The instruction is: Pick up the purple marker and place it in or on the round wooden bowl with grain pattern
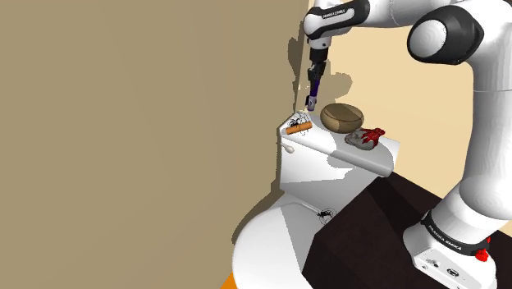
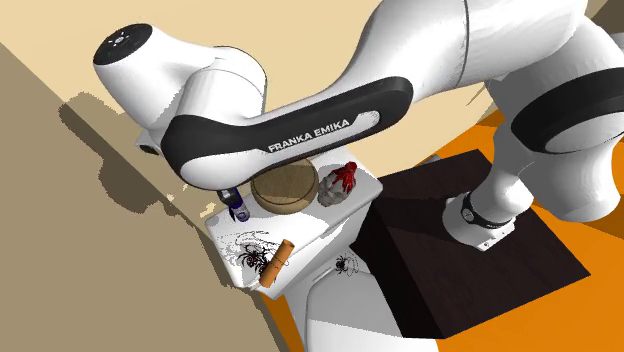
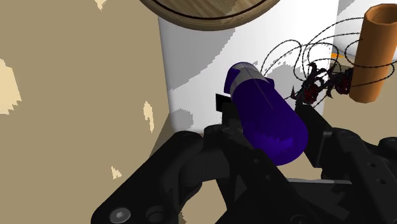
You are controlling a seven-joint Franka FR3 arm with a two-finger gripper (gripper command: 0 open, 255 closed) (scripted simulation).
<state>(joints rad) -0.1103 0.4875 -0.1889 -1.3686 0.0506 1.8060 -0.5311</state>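
Over the white surface (image 1: 316, 154) the hand (image 1: 313, 94) clasps the purple marker (image 3: 267, 121) clear of it, probably to carry it across to the round wooden bowl (image 1: 342, 116) just beside.

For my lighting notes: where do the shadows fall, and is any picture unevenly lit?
Shoulder view: the arm's shadow falls on the wall near the marker. Second exterior view: a jagged arm shadow on the wall. Wrist view: pale patches speckle the brown wall.
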